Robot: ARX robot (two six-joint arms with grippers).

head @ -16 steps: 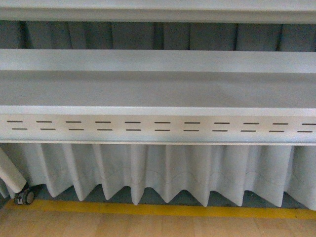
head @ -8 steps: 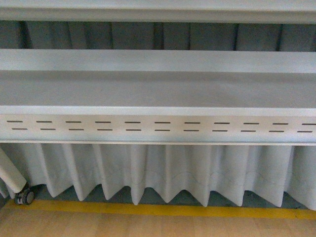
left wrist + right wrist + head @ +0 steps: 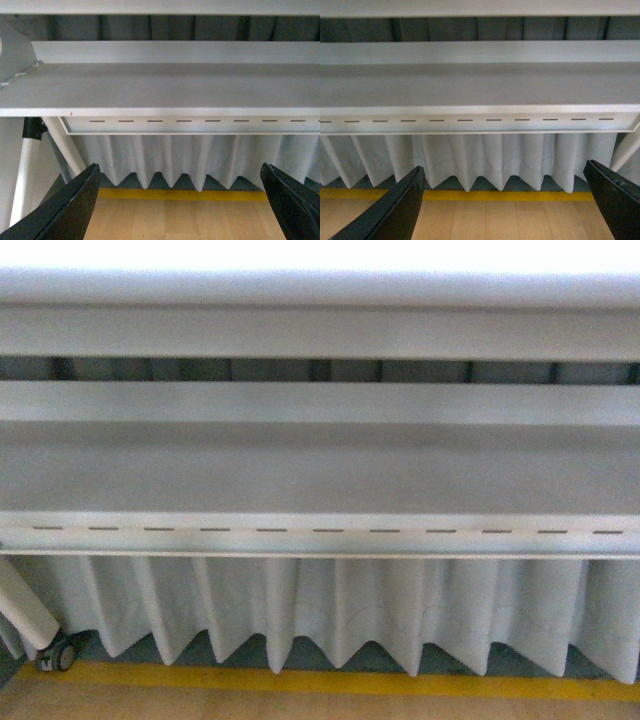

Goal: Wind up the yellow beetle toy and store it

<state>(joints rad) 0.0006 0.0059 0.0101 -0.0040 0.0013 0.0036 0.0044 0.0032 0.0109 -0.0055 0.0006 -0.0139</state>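
From where the robot faces, a long grey shelf [image 3: 320, 470] runs straight across at the centre, with a row of thin slots [image 3: 320, 531] along its front edge. A second grey board sits toward twelve o'clock above it. Toward six o'clock a pale pleated curtain [image 3: 330, 605] hangs under the shelf. It reaches down to a yellow stripe [image 3: 330, 680] painted along the wooden floor [image 3: 300, 705]. At about eight o'clock a white tube leg [image 3: 25, 605] slants down to a small caster wheel [image 3: 60, 653] resting by the stripe.

The left claw [image 3: 178, 167] is spread wide. Its two black fingers [image 3: 70, 205] stand far apart with nothing between them, and the shelf, curtain and floor show through the gap. The right claw [image 3: 503, 167] is spread just as wide. Its black fingers [image 3: 395, 210] are empty too, and it faces the same shelf and curtain.

I cannot tell where the yellow beetle toy is, since none of the three views shows it on the shelf, on the floor or in either claw.
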